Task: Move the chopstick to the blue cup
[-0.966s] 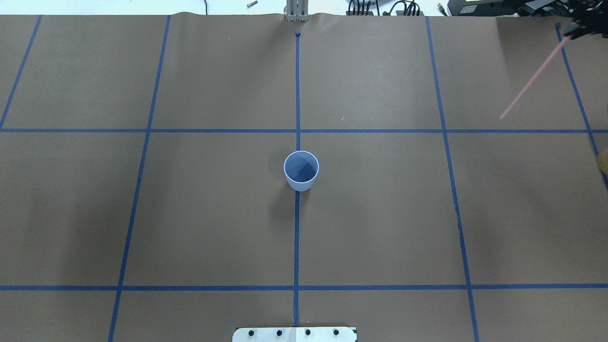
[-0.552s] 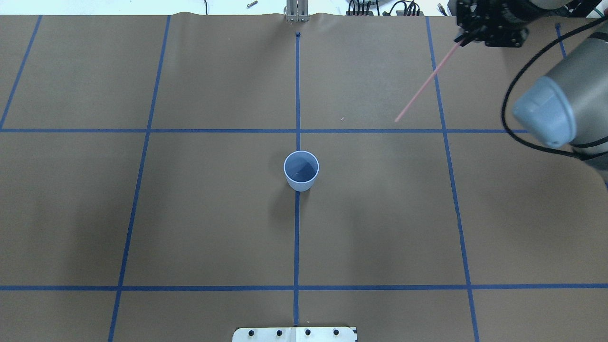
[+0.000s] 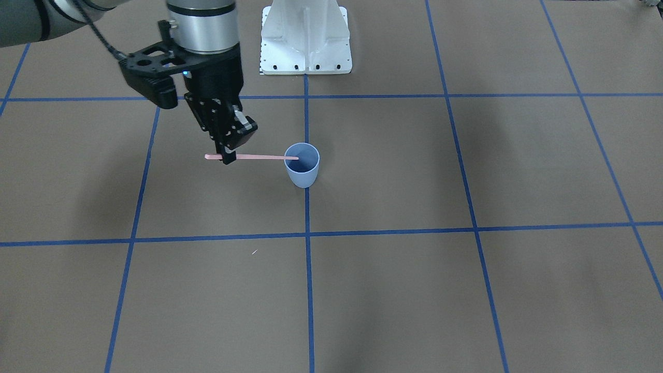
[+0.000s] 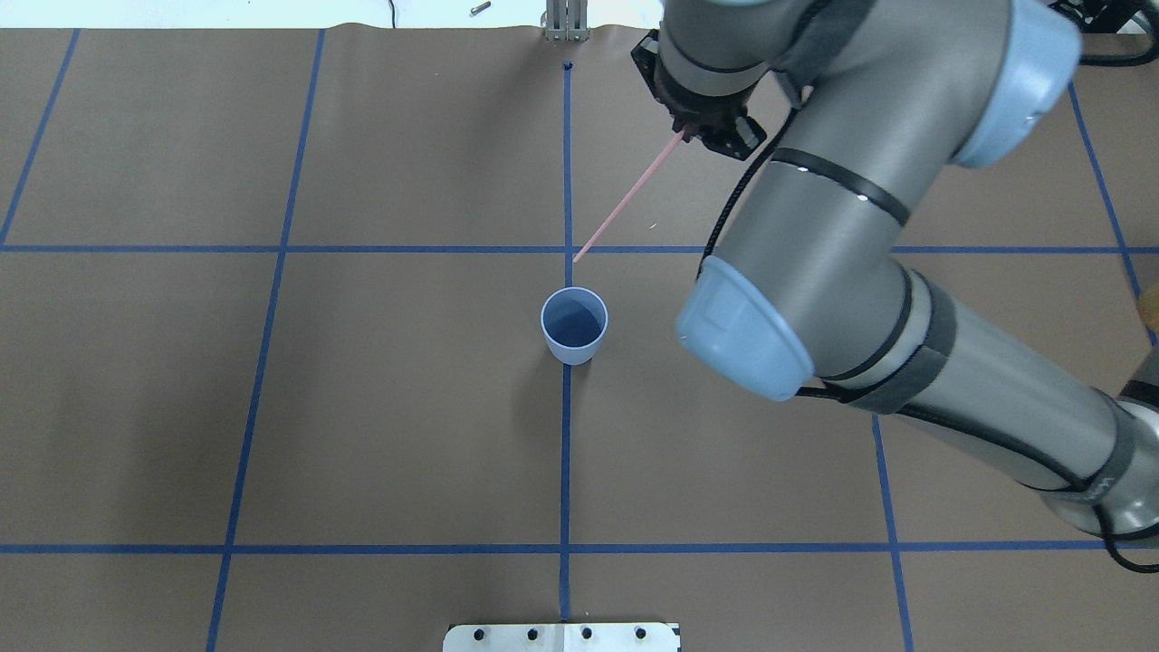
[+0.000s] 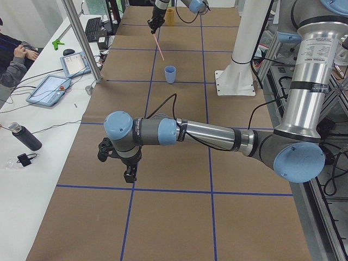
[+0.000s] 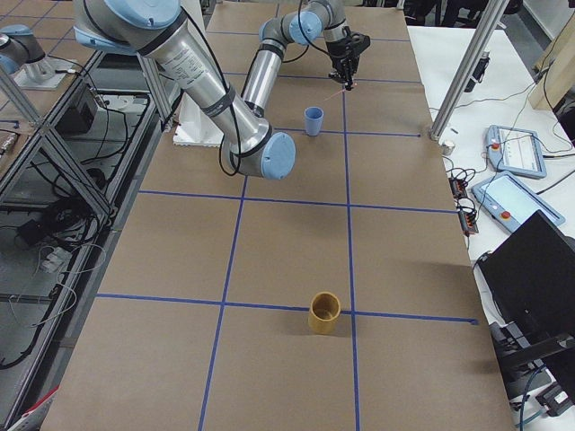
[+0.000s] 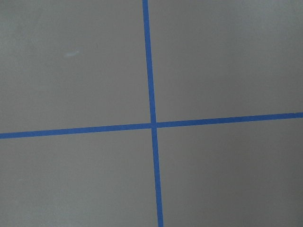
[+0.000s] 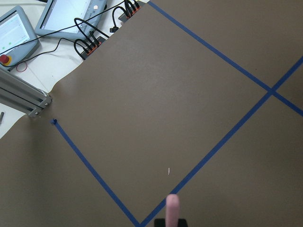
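The blue cup (image 4: 574, 324) stands upright at the table's centre, on a tape line; it also shows in the front view (image 3: 302, 167). My right gripper (image 4: 688, 134) is shut on the upper end of the pale pink chopstick (image 4: 625, 201) and holds it slanted in the air, to the far right of the cup. The stick's free tip points at the cup: it lies just beyond the far rim in the overhead view and over the mouth in the front view (image 3: 264, 157). My left gripper (image 5: 129, 176) shows only in the exterior left view, so I cannot tell its state.
A yellow cup (image 6: 324, 312) stands far off toward the table's right end. The white robot base plate (image 3: 305, 39) sits at the near edge. An aluminium post (image 4: 563, 23), tablets and cables (image 8: 90, 42) lie past the far edge.
My right arm has swept leftward from the far right corner toward the centre with the chopstick in its grip. The stick's tip has come near the cup. The cup has not moved.
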{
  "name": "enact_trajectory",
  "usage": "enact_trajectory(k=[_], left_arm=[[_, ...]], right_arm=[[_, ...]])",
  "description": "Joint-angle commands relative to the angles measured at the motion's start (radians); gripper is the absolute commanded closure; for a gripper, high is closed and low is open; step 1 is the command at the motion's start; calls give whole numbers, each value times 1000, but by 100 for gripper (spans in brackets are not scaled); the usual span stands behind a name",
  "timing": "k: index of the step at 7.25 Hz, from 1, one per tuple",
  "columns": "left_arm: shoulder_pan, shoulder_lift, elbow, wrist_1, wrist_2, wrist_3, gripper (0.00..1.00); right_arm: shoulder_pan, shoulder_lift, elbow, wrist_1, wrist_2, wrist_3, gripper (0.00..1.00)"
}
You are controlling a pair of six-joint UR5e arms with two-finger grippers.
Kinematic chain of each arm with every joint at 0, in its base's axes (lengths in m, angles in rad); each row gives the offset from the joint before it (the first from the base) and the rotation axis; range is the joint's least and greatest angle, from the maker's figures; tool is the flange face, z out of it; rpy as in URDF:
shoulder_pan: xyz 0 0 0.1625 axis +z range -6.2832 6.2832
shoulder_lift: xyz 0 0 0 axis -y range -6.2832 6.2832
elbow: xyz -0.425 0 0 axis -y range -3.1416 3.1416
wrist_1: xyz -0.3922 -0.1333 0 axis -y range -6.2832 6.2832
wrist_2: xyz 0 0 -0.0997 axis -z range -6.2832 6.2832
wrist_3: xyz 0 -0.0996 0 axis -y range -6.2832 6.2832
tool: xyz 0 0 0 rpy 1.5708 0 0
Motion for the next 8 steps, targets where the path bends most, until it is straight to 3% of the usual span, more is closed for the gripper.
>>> enact_trajectory(k=[1,3,6,7,8], left_arm=[[0,2,1,-2,0,0,2],[2,4,1,-2,0,0,2],[2,4,7,-3,0,3,2],[2,4,9,-3,0,4,2],[2,4,10,-3,0,3,2]], right_arm=[[-79,48,-61,-85,-105,94,100],[-157,19,-64,-118,-192,94,100],[-217,4,-67,-118,-228,108,100],[-248,5,-70,-118,-249,114,93],[-255,7,-72,-116,-259,114,64]])
